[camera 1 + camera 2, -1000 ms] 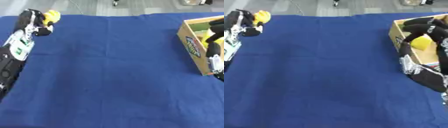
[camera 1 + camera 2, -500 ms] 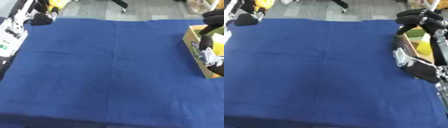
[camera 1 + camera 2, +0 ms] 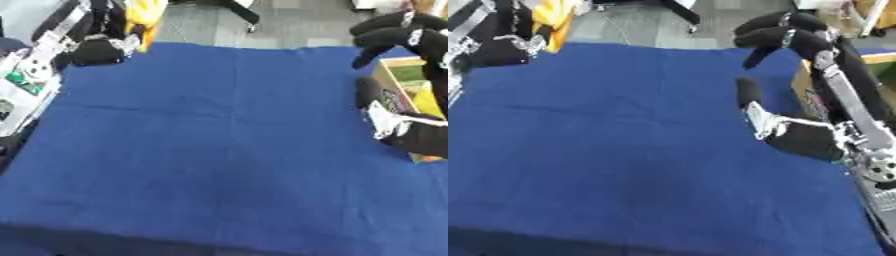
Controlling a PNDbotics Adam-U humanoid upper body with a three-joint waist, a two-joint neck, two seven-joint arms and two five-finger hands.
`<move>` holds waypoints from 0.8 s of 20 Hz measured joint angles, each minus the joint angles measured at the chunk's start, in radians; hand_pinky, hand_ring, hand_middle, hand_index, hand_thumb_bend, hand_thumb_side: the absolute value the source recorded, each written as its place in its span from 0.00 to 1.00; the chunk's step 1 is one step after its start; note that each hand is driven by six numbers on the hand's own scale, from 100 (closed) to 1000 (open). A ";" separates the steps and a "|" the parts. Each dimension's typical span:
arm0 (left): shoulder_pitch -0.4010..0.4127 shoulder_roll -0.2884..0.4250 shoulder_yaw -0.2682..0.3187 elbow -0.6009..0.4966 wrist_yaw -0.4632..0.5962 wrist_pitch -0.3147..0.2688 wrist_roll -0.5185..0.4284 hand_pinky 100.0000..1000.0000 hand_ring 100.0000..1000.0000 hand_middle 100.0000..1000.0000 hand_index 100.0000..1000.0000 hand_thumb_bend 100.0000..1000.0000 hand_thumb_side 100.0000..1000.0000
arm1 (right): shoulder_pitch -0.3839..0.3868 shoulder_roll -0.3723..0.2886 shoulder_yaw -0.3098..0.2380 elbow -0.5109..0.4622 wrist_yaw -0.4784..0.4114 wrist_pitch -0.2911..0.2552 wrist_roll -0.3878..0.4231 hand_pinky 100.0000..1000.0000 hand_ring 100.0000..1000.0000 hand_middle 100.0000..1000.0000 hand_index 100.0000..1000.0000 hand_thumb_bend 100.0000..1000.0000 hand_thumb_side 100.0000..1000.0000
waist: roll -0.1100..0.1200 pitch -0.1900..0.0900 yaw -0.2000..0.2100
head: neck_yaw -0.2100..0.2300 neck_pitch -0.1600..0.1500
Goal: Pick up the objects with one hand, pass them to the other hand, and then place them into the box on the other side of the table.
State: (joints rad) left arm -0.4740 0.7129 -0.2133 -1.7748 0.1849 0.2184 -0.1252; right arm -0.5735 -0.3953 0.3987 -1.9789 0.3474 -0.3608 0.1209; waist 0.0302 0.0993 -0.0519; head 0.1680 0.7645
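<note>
At the table's far left corner my left hand (image 3: 98,46) is shut on a yellow object (image 3: 145,14), which it holds up over the table's far edge. On the right, my right hand (image 3: 802,136) hangs above the blue cloth beside the cardboard box (image 3: 391,76). Its fingers (image 3: 773,34) are loosely bent, the thumb (image 3: 749,93) stands apart, and nothing is between them. Something yellow (image 3: 429,103) lies inside the box, mostly hidden behind the right hand and forearm.
A blue cloth (image 3: 219,150) covers the whole table, with its front edge near the bottom of the view. Grey floor and a chair base (image 3: 241,9) show beyond the far edge. My left forearm (image 3: 35,65) lies along the left side.
My right hand has come away from above the box, empty, and moved left over the cloth. The left hand has lifted the yellow object a little. The camera has also tilted.
</note>
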 measured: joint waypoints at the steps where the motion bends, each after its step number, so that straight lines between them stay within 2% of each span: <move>1: 0.000 -0.007 -0.009 -0.018 0.029 -0.001 -0.014 0.56 0.39 0.34 0.45 0.00 0.19 | -0.016 0.006 0.010 0.000 0.016 -0.010 0.022 0.71 0.54 0.70 0.79 0.06 0.27 | 0.000 0.000 0.001 | -0.001 0.000; 9: -0.006 -0.033 -0.090 -0.111 0.250 0.008 -0.125 0.56 0.39 0.34 0.45 0.00 0.22 | -0.107 0.046 0.059 0.000 0.164 -0.075 0.205 0.70 0.58 0.66 0.86 0.13 0.31 | -0.002 0.000 0.002 | -0.004 0.000; 10: -0.009 -0.034 -0.099 -0.116 0.273 0.011 -0.134 0.56 0.40 0.33 0.45 0.00 0.23 | -0.115 0.049 0.064 0.000 0.184 -0.083 0.228 0.70 0.59 0.66 0.87 0.18 0.32 | -0.002 0.000 0.001 | -0.004 0.000; 11: -0.011 -0.034 -0.107 -0.120 0.300 0.014 -0.143 0.56 0.40 0.34 0.45 0.00 0.23 | -0.122 0.051 0.068 0.000 0.205 -0.091 0.253 0.70 0.59 0.66 0.88 0.15 0.33 | -0.003 0.000 0.000 | -0.004 0.000; 16: -0.026 -0.034 -0.143 -0.135 0.381 0.031 -0.178 0.56 0.40 0.34 0.45 0.00 0.23 | -0.153 0.066 0.086 0.000 0.293 -0.120 0.334 0.69 0.61 0.65 0.91 0.19 0.32 | -0.003 0.000 -0.001 | -0.005 0.000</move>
State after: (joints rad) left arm -0.5004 0.6791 -0.3560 -1.9097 0.5664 0.2489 -0.3036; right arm -0.7266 -0.3292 0.4843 -1.9793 0.6399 -0.4803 0.4545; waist 0.0276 0.0993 -0.0524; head 0.1630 0.7647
